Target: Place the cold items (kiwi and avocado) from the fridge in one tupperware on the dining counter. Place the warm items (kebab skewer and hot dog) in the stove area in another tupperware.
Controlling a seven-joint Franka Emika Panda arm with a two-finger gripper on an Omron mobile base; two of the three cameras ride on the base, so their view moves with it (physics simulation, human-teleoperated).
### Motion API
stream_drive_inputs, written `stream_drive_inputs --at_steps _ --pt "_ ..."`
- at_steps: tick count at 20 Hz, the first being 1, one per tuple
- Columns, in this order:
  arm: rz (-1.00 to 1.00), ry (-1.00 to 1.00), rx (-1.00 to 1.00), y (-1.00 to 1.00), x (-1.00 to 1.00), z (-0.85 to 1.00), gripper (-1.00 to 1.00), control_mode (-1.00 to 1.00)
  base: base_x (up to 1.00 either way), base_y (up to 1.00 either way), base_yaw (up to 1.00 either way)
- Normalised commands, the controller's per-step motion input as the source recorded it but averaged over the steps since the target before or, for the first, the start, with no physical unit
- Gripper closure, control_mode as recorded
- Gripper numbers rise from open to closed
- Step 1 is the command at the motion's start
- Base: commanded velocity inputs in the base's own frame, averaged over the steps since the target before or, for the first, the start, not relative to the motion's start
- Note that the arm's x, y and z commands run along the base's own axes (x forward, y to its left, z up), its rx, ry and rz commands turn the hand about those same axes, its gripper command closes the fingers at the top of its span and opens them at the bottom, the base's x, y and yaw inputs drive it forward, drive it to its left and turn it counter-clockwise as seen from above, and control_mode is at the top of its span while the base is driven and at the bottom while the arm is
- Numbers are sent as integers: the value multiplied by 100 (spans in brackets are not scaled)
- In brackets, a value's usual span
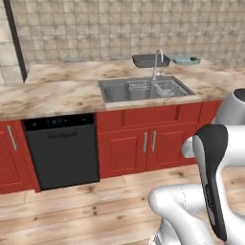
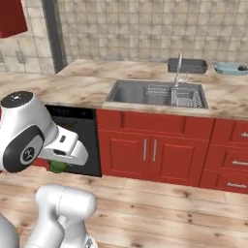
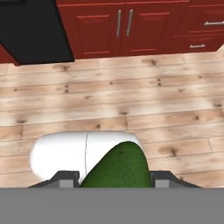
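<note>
Avocado: dark green and pointed, one in number, it rises at the bottom centre of the hand view (image 3: 117, 168) between the two finger tips; a small green patch shows under the white hand at the lower left of the right base view (image 2: 58, 167).
Fingers: the gripper (image 3: 113, 179) has one tip on each side of the avocado, pressed against its flanks, so they pinch the fruit.
Below the hand: pale wooden floor (image 3: 131, 100) fills the middle of the hand view, with red cabinet doors along the top edge.
Worktop: a marbled beige worktop (image 1: 57, 88) runs across the upper half of both base views, with a tiled wall behind it.
Sink: one steel sink (image 1: 143, 89) is set in the worktop, upper centre, with two wire racks in its right part and one tap at its back rim (image 1: 157, 62).
Behind the sink: one dark rectangular tray (image 1: 150, 60) and, just right of it, one pale blue flat dish (image 1: 186, 60), both near the wall.
Dishwasher: one black dishwasher (image 1: 62, 148) sits left of centre under the worktop.
Cabinets: a pair of red doors (image 1: 143, 148) with two upright handles stands below the sink; drawers show at the right edge of the right base view (image 2: 232, 167).
In the way: the white arm (image 1: 210, 186) covers the lower right of the left base view.
</note>
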Motion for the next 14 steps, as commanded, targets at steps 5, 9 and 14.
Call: stream_drive_inputs --at_steps 5,9,14 --pt "0 0 0 0 0 0 100 100 100 -12 -25" --pt "0 0 0 0 0 0 100 100 78 -14 -46" --pt "0 0 0 0 0 0 100 100 33 -27 -70"
